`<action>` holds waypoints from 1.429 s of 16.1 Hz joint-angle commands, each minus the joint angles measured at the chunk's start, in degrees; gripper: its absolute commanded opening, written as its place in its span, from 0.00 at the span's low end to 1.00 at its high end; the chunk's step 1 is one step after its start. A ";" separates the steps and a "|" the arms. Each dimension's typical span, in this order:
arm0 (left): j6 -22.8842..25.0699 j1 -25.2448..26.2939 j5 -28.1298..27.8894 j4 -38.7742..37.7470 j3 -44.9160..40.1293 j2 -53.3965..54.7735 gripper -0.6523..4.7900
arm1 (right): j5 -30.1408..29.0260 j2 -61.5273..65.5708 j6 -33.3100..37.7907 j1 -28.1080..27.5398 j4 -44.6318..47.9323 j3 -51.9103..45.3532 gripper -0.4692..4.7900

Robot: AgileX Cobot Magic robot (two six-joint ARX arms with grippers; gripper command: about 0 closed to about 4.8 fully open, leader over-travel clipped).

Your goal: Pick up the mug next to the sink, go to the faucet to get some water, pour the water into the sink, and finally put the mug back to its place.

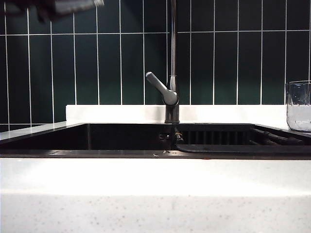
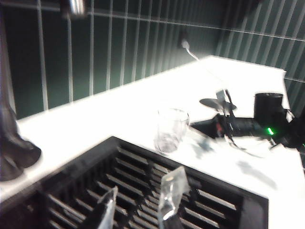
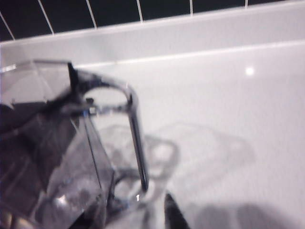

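Right now my left jaws hang high over the open basin of the sink (image 1: 121, 138). Their two pale fingertips (image 2: 171, 191) stand moderately apart with nothing between them. From the exterior view only a dark, blurred piece of my left arm (image 1: 53, 6) shows, high up at the left edge. The mug (image 2: 170, 129) stands upright on the white counter (image 1: 155, 179), just beyond the rack-side rim of the sink; in the exterior view it sits at the far right, cut by the frame edge. I cannot tell whether it holds any water. My right arm (image 2: 248, 126) reaches in level over the counter from the right side of the mug, its tip close to the glass. In the right wrist view the mug fills the near side, its handle (image 3: 136, 143) turned toward the open counter. One dark fingertip (image 3: 172, 214) of my right jaws shows just beside the mug's base. The view is too blurred to tell whether those jaws are wide or gripping. The faucet (image 1: 171, 92) rises behind the middle of the sink, its grey lever (image 1: 158, 83) slanting up to the left against the dark green tiled wall (image 1: 107, 63).
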 commanded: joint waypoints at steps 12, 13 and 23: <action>-0.24 0.04 1.03 3.87 3.37 6.88 0.35 | -2.62 9.86 -2.84 2.16 2.38 11.34 0.43; -0.26 0.04 1.05 3.87 3.37 6.88 0.34 | -2.62 10.58 -2.84 2.43 2.38 11.74 0.43; -0.68 -0.02 1.07 3.82 3.37 6.88 0.34 | -2.16 11.28 -2.99 2.45 3.74 11.80 0.10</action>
